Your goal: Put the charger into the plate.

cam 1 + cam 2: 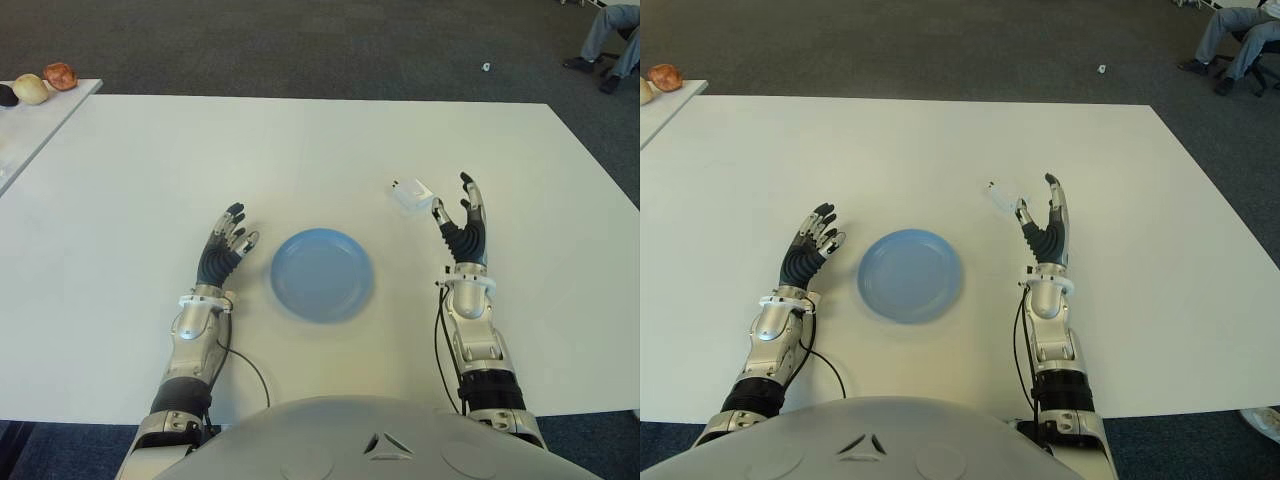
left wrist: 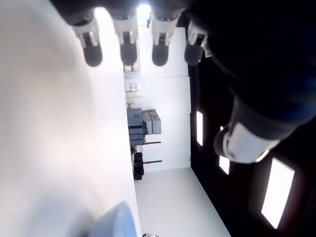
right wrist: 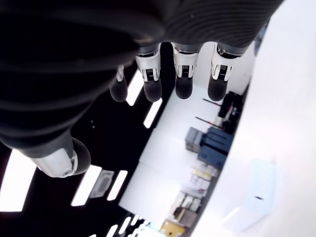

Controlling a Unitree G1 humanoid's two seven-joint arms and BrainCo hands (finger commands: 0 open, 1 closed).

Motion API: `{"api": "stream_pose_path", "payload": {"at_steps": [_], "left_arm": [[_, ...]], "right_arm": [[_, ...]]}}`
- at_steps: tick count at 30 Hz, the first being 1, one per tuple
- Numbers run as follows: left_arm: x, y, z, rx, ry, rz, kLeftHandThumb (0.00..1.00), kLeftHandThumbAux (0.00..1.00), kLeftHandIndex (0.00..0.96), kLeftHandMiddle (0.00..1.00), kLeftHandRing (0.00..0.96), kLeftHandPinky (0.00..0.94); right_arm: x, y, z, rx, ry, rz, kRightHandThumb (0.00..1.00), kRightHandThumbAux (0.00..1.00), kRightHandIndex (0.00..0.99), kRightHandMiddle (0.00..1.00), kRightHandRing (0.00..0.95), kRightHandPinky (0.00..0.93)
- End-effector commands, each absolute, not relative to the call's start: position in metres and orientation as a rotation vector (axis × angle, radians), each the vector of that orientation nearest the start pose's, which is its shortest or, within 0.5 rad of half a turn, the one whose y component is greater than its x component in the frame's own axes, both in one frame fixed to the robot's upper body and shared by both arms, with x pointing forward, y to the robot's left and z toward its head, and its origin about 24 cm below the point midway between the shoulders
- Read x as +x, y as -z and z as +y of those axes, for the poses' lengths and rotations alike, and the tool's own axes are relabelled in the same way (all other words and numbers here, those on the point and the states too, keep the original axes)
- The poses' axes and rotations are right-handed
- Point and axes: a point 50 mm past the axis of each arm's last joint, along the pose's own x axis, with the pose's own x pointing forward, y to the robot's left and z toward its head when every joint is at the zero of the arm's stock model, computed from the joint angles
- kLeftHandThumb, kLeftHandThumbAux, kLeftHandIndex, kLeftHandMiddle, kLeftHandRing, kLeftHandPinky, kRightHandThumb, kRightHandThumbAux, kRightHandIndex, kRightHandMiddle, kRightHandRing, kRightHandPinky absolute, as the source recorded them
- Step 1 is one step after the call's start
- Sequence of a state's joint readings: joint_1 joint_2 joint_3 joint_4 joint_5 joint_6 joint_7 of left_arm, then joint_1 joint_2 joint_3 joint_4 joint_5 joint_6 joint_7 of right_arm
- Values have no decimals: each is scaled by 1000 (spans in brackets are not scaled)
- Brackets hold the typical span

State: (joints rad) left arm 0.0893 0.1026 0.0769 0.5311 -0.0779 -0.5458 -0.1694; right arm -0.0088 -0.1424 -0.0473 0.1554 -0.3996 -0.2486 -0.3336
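Observation:
A small white charger [image 1: 412, 195] lies on the white table [image 1: 300, 140], to the right of and beyond a round blue plate [image 1: 322, 274]. My right hand [image 1: 460, 215] is raised just right of the charger with its fingers [image 3: 183, 84] spread, holding nothing; the charger [image 3: 256, 195] shows beside it in the right wrist view. My left hand [image 1: 228, 240] shows just left of the plate, fingers [image 2: 128, 47] extended and empty. The plate's edge [image 2: 116, 222] appears in the left wrist view.
A second table [image 1: 30, 125] at the far left carries round food-like objects [image 1: 45, 82]. A seated person's legs [image 1: 610, 40] show at the far right on the dark carpet. A small white item [image 1: 485, 67] lies on the floor beyond the table.

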Motion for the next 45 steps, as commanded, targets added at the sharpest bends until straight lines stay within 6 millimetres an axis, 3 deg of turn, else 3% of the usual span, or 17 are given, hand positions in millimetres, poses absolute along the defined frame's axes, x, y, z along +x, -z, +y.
{"api": "stream_pose_path", "payload": {"at_steps": [1,18,27,34,45], "left_arm": [[178,71,188,0,13,241,20,660,9,52,45,61],[175,70,185,-4,-4,243,0,665,10,50,42,62],[173,70,185,3,0,245,0,664,14,55,48,63],[172,71,184,1,0,248,0,664,14,56,47,62],[169,70,184,0,3,242,10,669,16,57,49,62]], "right_arm": [[264,-46,-193,-626,271,-172,401,497,0,0,0,45],[283,-47,-191,-797,186,-178,384,495,0,0,0,44],[306,-31,-192,-1002,158,-164,358,469,0,0,0,36],[311,-24,-191,-1130,137,-133,320,367,0,0,0,2],[322,-6,-187,-1290,26,77,291,228,0,0,0,0]]}}
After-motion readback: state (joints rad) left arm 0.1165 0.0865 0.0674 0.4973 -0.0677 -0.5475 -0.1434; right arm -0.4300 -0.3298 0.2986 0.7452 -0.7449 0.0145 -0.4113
